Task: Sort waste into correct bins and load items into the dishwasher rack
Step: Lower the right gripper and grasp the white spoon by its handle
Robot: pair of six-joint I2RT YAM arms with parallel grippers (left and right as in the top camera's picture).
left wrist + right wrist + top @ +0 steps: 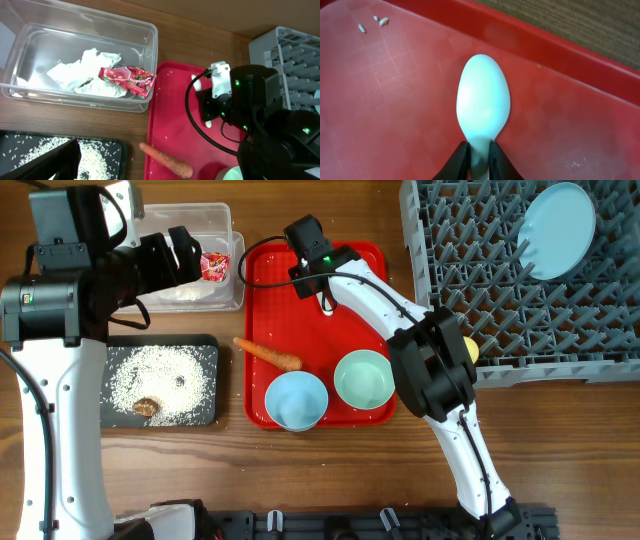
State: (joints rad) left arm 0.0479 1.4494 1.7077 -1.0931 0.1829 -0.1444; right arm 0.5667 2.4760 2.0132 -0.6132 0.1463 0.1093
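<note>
R gripper [479, 159]: nearly closed, pinching the spoon [483, 100] at its neck, just below the bowl end. One black fingertip [462, 159] sits against each side. Can't tell if the spoon is off the surface or resting on it. From overhead the spoon is at 12 o'clock of the red tray [270, 290], just inside the rim. A few stray grains [380, 21] lie on the tray at 10 o'clock from the spoon in the R wrist view.

L gripper [192, 258]: wide open, nothing in it, over the clear tub [228, 225], which is at 10 o'clock on the table [300, 470]. In the tub: crumpled tissue [80, 72], w/ the red wrapper [127, 79] touching it at its 3 o'clock.

Black tray [210, 345] at 8 o'clock on the table, rice [160, 375] spread over it, brown lump [147, 407] at its 7 o'clock.

Carrot [268, 353] lies at 9 o'clock of the red tray, thin end poking over the rim. Blue bowl [296, 400] at 6-7 o'clock and green bowl [364, 379] at 5 o'clock, both upright, just beside each other.

Rack [480, 280] at 2 o'clock on the table. Plate [556, 230] leans among the prongs at the rack's 1 o'clock. Yellow cup [469, 348] at the rack's 7 o'clock, mostly hidden by the R arm.
</note>
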